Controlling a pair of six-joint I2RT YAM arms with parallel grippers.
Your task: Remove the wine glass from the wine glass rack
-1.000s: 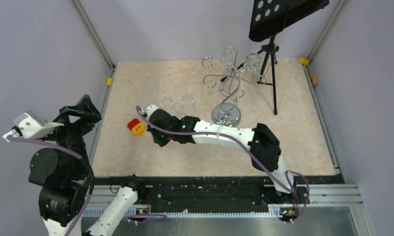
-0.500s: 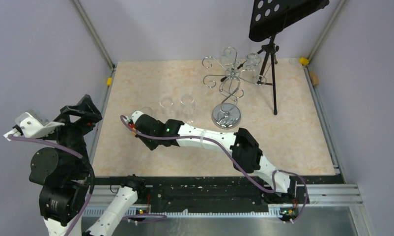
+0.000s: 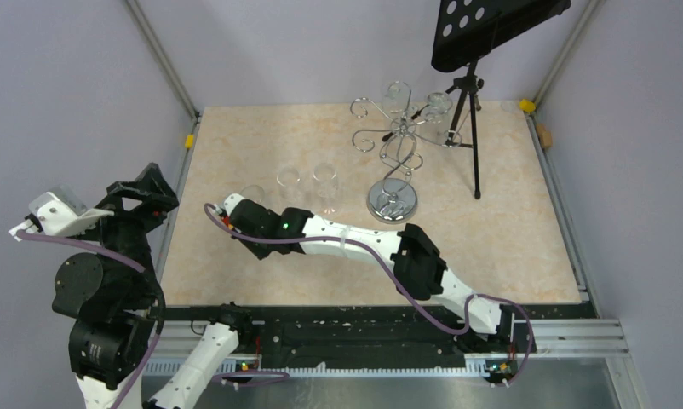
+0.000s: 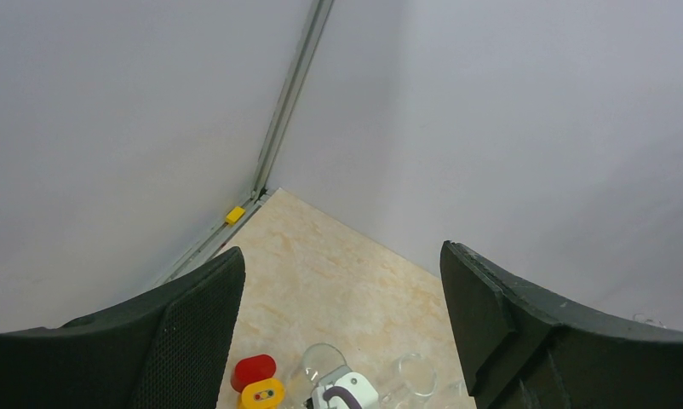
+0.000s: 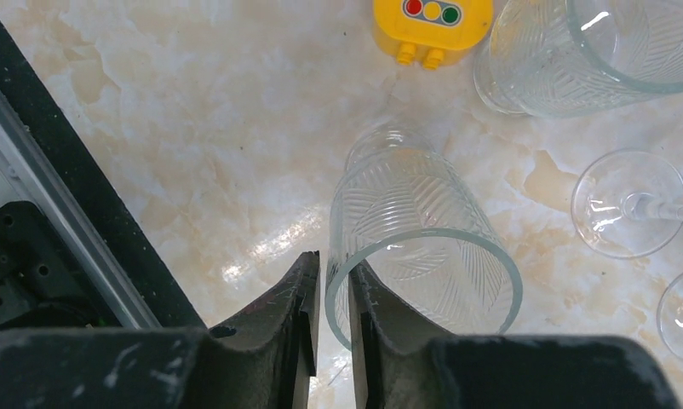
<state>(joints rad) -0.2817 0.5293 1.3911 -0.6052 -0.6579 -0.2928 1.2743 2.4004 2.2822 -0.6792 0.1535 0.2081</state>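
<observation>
We are seeing the right gripper (image 5: 334, 274) opening its two fingers (image 5: 300, 294) at the rim of a clear, ribbed wine glass (image 5: 406, 213). One finger is just outside the wall and the other is sitting on the inner side, with only the thin glass between them. We cannot tell if the glass is resting on the table (image 5: 193, 128) or hanging just above it.

In the top view the right arm is stretching low across the table toward its left side. This glass is therefore well apart from the wine glass rack (image 3: 396, 143), which is standing on its round base at the far right part of the table, just beside the black music stand (image 3: 491, 30). Two more glasses (image 3: 398, 95) are hanging on the far arms of the rack.

Near the glass at the right gripper a yellow block (image 5: 432, 21) with three coloured dots is lying, and beside it a second ribbed glass (image 5: 576, 51) is standing. To the right, the round foot (image 5: 629, 204) of another glass is showing.

The left gripper (image 4: 342, 256) is pointing at the wall corner, with its fingers spread wide and nothing between them.
</observation>
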